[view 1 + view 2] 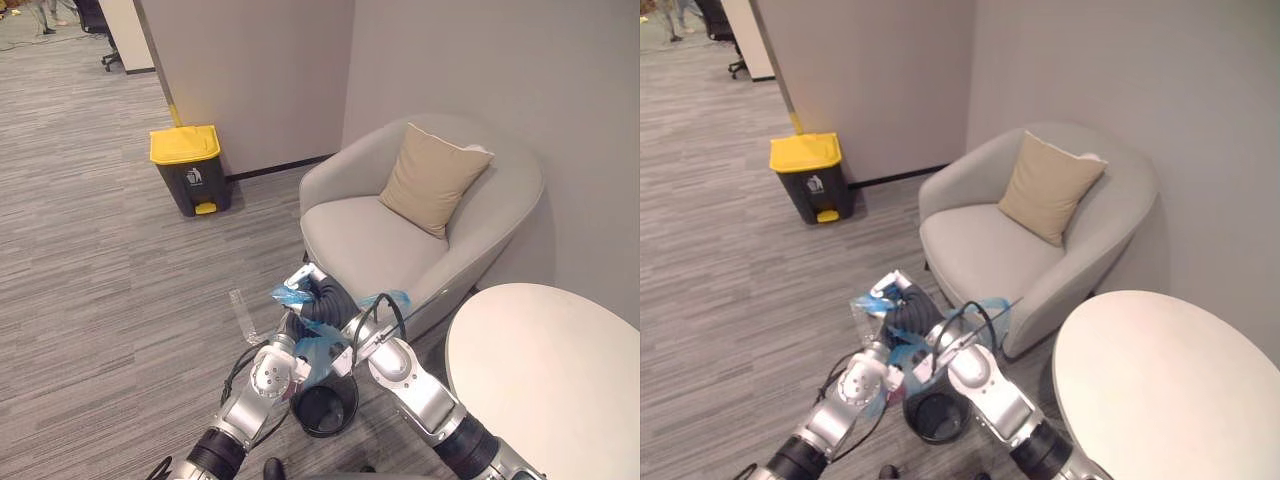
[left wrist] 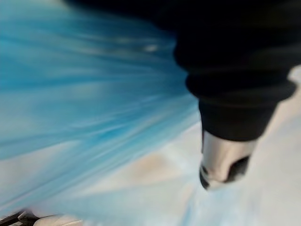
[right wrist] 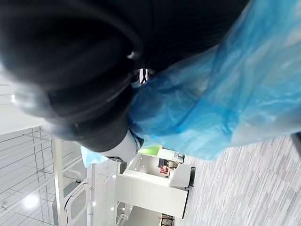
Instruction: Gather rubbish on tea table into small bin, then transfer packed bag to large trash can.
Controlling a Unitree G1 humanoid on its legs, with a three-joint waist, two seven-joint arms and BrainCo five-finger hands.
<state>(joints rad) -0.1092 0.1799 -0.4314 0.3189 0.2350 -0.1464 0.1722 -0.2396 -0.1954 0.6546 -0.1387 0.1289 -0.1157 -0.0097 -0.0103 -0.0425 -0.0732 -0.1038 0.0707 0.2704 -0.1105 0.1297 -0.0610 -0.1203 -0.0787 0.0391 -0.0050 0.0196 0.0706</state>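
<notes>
- Near the middle of the scene, just above the carpeted floor (image 1: 110, 260), we see both arms meeting at a bunched blue bag (image 1: 318, 352).
- We see the bag held up off the floor, directly over the small bin (image 1: 345, 415), with blue film spilling out to either side of the two wrists.
- Our left hand (image 2: 221, 162) is pressed into the bag. One silver, dark-tipped finger lies against the blue film, but we cannot tell whether the fingers are clamped on it or apart.
- Our right hand (image 1: 332, 303) shows as a dark ribbed cover at the top of the bundle, touching the bag. Its fingers are hidden in the film, so we cannot tell how they stand.
- The small bin is black and round, and stands upright on the floor just left of the round white surface (image 1: 550, 370) at the near right.
- Far to the left, the large trash can (image 1: 190, 170) stands against the wall, dark grey with its yellow lid down, well apart from the bag.
- Between it and the surface we see a grey armchair (image 1: 380, 240) with a tan cushion (image 1: 430, 178) leaning on its back.
</notes>
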